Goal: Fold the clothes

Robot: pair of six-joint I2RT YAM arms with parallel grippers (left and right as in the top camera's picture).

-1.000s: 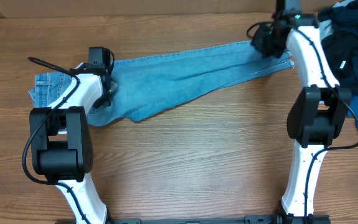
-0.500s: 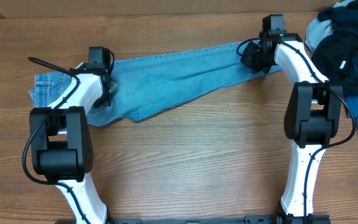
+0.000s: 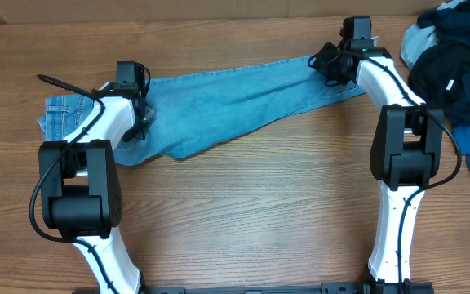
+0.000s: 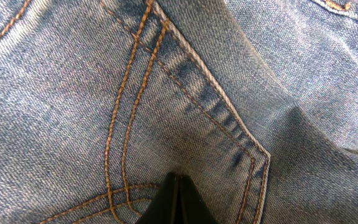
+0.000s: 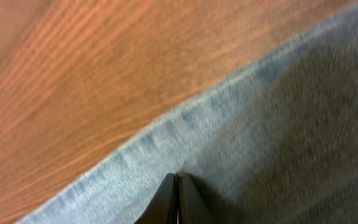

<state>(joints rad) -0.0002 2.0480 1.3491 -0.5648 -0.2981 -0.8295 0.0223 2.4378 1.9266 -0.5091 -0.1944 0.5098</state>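
jeans (image 3: pixel 235 102) are moving a bit now. The right gripper (image 5: pixel 178 180) is shut and pressed down on the leg at the upper right of the denim. Over the last second it has slid toward the left of the frame and dragged that end with it, so the leg lies a little shorter across the table (image 3: pixel 259 212). Looks to me like smoothing the leg flat. The right arm reaches long and nearly straight up the frame, wrist bent left. The left gripper (image 4: pixel 176 186) is closed too, tips pressed into the denim by the back pocket at the left. It hasn't budged, arm curled over the waist end. The dark pile (image 3: pixel 455 65) sits untouched in the upper right corner.
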